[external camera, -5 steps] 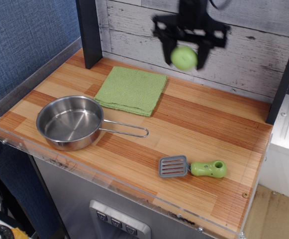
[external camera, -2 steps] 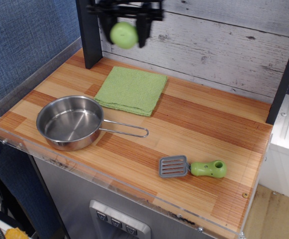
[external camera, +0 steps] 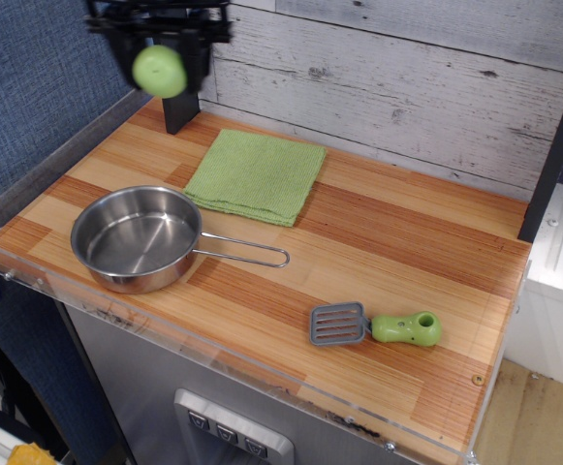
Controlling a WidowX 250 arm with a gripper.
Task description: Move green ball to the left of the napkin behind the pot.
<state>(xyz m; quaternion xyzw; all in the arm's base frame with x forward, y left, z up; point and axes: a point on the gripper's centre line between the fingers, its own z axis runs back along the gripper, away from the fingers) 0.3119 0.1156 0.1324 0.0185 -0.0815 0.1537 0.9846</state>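
My black gripper (external camera: 159,60) is shut on the green ball (external camera: 159,71) and holds it high above the back left corner of the wooden table, left of and above the napkin (external camera: 255,175). The napkin is a flat light-green woven cloth lying at the back middle-left. The shiny steel pot (external camera: 136,237) stands in front of it at the left, its wire handle pointing right. The ball hangs well clear of the tabletop.
A grey spatula with a green handle (external camera: 373,326) lies at the front right. A dark post (external camera: 176,92) stands at the back left corner just behind the ball. A grey plank wall (external camera: 407,77) runs along the back. A clear rim (external camera: 29,170) edges the table's front side.
The gripper has carried the green ball leftward along the back wall, from above the napkin's right side to above the back left corner, staying at about the same height.
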